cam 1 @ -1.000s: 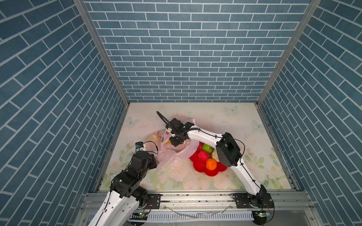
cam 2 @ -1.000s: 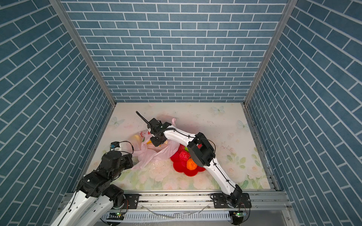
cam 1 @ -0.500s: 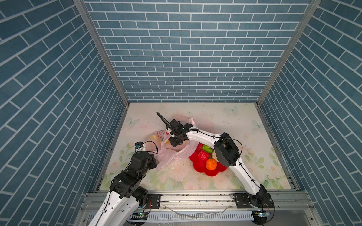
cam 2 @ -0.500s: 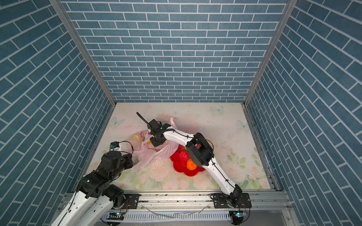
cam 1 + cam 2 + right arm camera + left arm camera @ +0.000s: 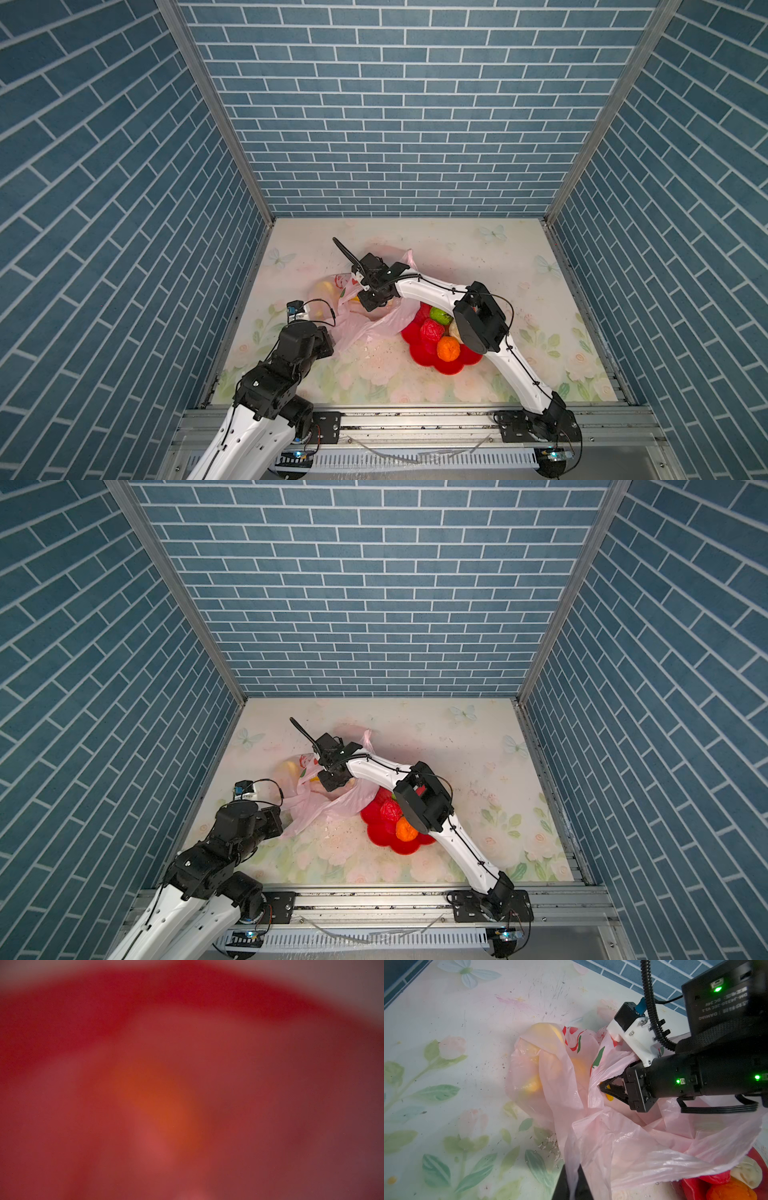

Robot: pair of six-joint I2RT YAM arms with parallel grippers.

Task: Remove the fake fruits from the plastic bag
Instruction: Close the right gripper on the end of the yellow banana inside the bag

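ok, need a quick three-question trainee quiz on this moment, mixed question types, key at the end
1. True or false: the orange fruit lies in the red dish.
2. The left end effector is shut on: A) the plastic bag, B) the red dish, C) the orange fruit.
3. Where are the tips of the right end effector?

Key: 1 true. 2 A. 3 Inside the mouth of the plastic bag.

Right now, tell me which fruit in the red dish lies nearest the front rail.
The orange fruit; the red fruit and green fruit sit farther back in the dish.
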